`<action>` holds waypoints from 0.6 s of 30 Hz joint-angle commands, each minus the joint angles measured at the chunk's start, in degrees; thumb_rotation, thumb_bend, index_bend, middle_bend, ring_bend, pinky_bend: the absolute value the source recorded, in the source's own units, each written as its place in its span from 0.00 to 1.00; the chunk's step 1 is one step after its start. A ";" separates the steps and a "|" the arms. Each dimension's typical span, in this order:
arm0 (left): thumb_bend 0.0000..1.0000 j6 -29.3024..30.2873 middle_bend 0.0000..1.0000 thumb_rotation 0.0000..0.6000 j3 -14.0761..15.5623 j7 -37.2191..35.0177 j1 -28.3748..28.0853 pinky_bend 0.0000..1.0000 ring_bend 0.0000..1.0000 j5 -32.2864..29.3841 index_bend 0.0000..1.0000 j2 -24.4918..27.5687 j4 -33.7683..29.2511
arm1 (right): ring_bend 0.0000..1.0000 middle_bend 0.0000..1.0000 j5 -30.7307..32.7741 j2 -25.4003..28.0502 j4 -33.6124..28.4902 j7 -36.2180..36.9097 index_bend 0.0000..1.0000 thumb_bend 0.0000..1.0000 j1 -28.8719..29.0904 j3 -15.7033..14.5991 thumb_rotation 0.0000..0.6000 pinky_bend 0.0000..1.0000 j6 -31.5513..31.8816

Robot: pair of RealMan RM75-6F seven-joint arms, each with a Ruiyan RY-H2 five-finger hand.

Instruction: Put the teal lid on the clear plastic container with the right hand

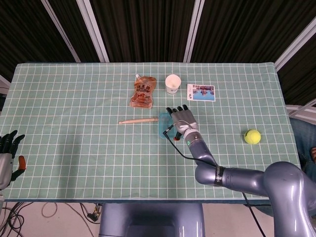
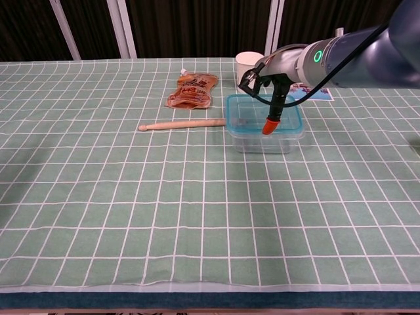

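Left hand [image 1: 7, 150] hung idle, fingers spread, far left of the clear plastic container [image 2: 266, 140]. Teal lid [image 2: 264, 117] sat on the container; right hand [image 2: 270, 85] pressed it. Light, springy plastic — press its corners.

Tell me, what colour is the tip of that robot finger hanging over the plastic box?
Orange-red, on the right hand above the teal lid; the chest view shows it best.
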 commanded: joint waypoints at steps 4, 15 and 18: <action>0.66 -0.09 0.00 1.00 0.00 -0.10 -0.04 0.00 0.00 0.01 0.11 0.07 -0.03 | 0.11 0.45 0.81 -0.38 0.21 -0.68 0.07 0.20 0.07 0.21 1.00 0.00 0.34; 0.66 -0.06 0.00 1.00 0.10 -0.04 0.00 0.00 0.00 0.07 0.11 0.05 0.16 | 0.11 0.45 0.62 -0.69 0.64 -0.87 0.07 0.21 -0.29 0.66 1.00 0.00 -0.09; 0.66 -0.07 0.00 1.00 0.06 0.00 -0.04 0.00 0.00 0.05 0.11 0.05 0.14 | 0.11 0.45 0.65 -0.85 0.95 -0.89 0.07 0.21 -0.35 0.75 1.00 0.00 -0.25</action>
